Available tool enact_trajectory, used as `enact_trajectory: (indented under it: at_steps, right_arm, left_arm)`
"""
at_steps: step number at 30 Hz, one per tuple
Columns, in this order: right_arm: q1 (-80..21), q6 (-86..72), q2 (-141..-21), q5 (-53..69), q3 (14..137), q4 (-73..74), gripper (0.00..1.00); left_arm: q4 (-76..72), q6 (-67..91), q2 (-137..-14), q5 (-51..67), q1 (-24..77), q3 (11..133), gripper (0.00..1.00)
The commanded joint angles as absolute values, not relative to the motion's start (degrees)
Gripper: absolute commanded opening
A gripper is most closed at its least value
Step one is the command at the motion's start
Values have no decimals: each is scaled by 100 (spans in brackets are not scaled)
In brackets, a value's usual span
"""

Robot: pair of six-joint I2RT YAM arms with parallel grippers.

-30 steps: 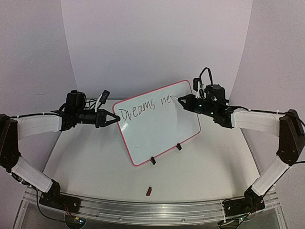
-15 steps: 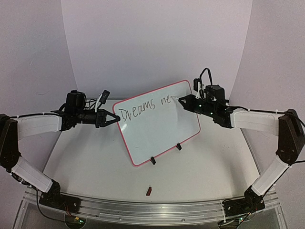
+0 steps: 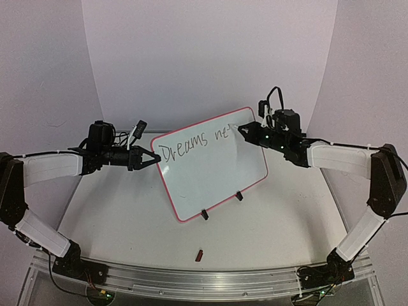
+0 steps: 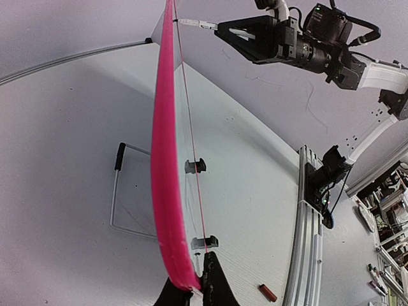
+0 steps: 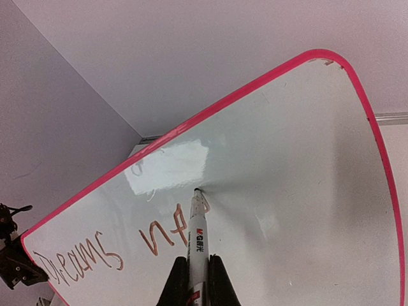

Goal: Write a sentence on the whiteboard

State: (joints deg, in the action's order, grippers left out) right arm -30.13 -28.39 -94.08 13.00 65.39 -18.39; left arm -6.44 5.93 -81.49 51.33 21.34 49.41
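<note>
Whiteboard (image 3: 210, 169) standing on the counter (image 3: 127, 217) toward its far edge, centred.
Left gripper (image 3: 155, 157) is pinching its left rim; right gripper (image 3: 243, 128) is clamping a marker (image 5: 196, 229), tip touching the board.

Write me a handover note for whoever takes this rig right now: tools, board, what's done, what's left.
Left tool: shut on the left edge of the whiteboard, which stands on its clip feet.
Right tool: shut on the marker, tip at the surface just right of the last stroke.
Done: "Dreams" and the first letters of a second word.
Left: finish that word and the rest of the sentence.
</note>
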Motion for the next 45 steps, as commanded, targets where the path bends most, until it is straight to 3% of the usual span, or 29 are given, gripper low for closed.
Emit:
enact_trajectory:
  at_steps: [1,21,45]
  right_arm:
    - [-2980,-2780,-9538,1488,6745,-1916,0]
    - [-2981,-2735,-9212,1533,6028,-1769,0]
    - [-2936,-2761,-8984,1045,6286,-1900,0]
  left_arm:
    - [-329,-140,-8131,4929,2251,4957,0]
    - [-327,-140,-8144,4925,2250,4957,0]
    - [-331,-132,-8126,4930,2250,4939,0]
